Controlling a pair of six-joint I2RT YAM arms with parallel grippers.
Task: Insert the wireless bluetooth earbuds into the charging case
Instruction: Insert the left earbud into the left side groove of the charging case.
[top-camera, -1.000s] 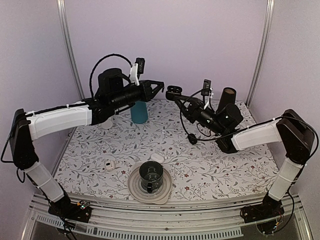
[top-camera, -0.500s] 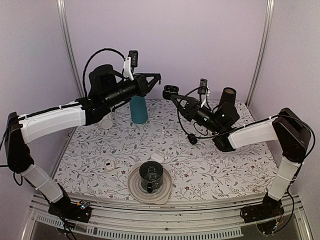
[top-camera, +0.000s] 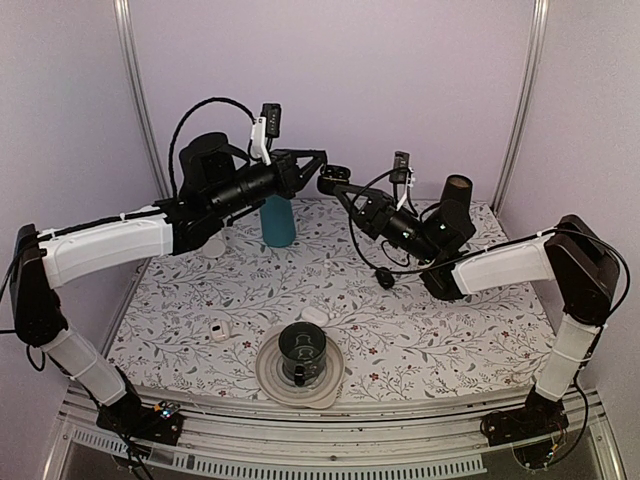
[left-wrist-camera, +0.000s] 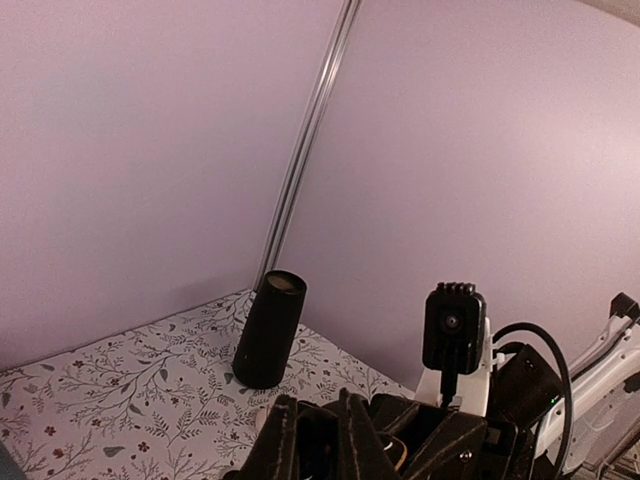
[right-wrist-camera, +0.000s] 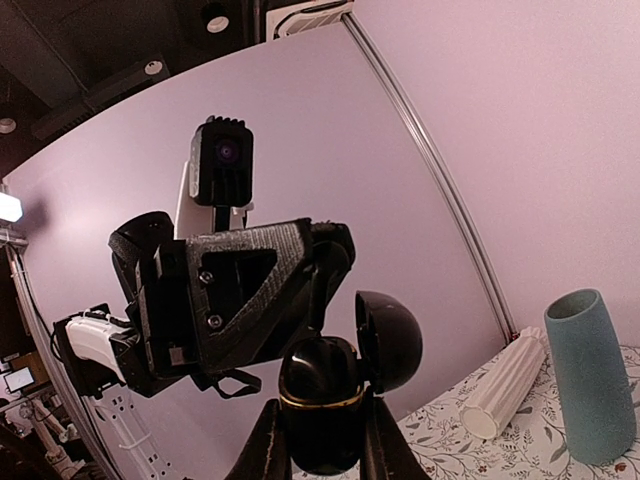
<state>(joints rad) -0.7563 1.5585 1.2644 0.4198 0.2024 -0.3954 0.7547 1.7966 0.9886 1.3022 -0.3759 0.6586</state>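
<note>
My right gripper (top-camera: 336, 186) is shut on the glossy black charging case (top-camera: 327, 178) and holds it high over the back of the table. In the right wrist view the case (right-wrist-camera: 320, 425) has a gold rim and its lid (right-wrist-camera: 392, 340) stands open. My left gripper (top-camera: 318, 160) hangs just above the case mouth, fingers almost together around a small dark piece that I take for an earbud. Its fingertips (right-wrist-camera: 338, 285) point sideways toward the case. In the left wrist view my left gripper (left-wrist-camera: 318, 440) is over the case's gold rim (left-wrist-camera: 396, 452).
A teal cup (top-camera: 278, 220) and a black cylinder (top-camera: 455, 200) stand at the back. A white ribbed cup (right-wrist-camera: 505, 385) lies by the teal cup. A dark mug (top-camera: 300, 350) sits on a plate (top-camera: 270, 378) at the front. Small white pieces (top-camera: 220, 330) and a small black piece (top-camera: 385, 278) lie on the floral table.
My left gripper rose. My right gripper lifted the open case up and left, so the case now sits right under the left fingertips.
</note>
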